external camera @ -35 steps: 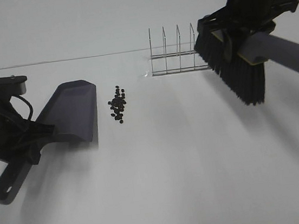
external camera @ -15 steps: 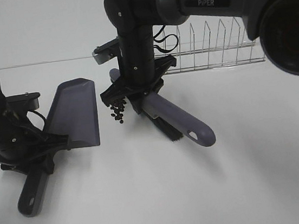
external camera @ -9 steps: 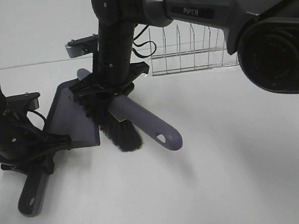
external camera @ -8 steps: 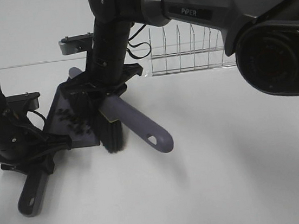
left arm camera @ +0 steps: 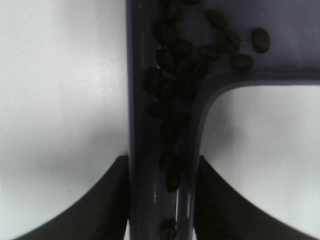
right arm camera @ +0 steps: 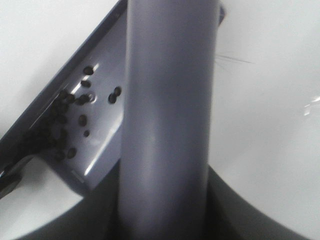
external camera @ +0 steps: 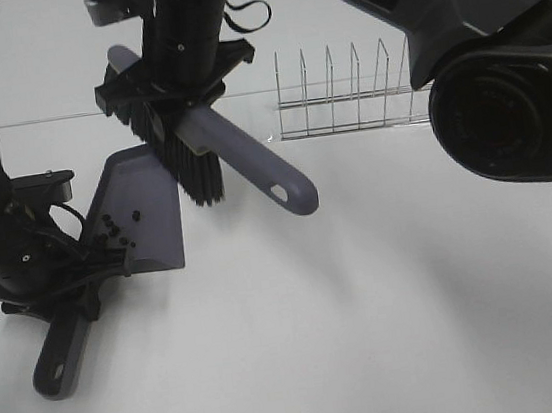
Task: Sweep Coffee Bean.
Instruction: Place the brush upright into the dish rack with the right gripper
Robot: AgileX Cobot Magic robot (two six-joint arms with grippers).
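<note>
Small dark brown oval coffee beans [external camera: 113, 231] lie inside a grey plastic dustpan [external camera: 142, 205] near the left edge of the white desk [external camera: 390, 313], gathered against the pan's back wall where the handle joins. The left wrist view shows many of the coffee beans [left arm camera: 172, 95] packed into the hollow channel of the handle, with a few loose on the pan floor beside it. The left gripper [external camera: 61, 281] is clamped on that handle, its dark fingers [left arm camera: 107, 200] pressed against both sides, and the pan's open lip faces the middle of the desk.

The right gripper [external camera: 179, 85], reaching across from the right, is closed tight on a grey-handled brush with black bristles [external camera: 190, 162]. The brush hangs tilted over the pan's open lip, bristles pointing down; whether they touch the pan cannot be told. Its long handle slopes toward the desk's centre. From the right wrist, the brush [right arm camera: 167, 125] crosses in front of the dustpan [right arm camera: 107, 65].

A thin wire rack [external camera: 353, 91] stands upright toward the far edge.
</note>
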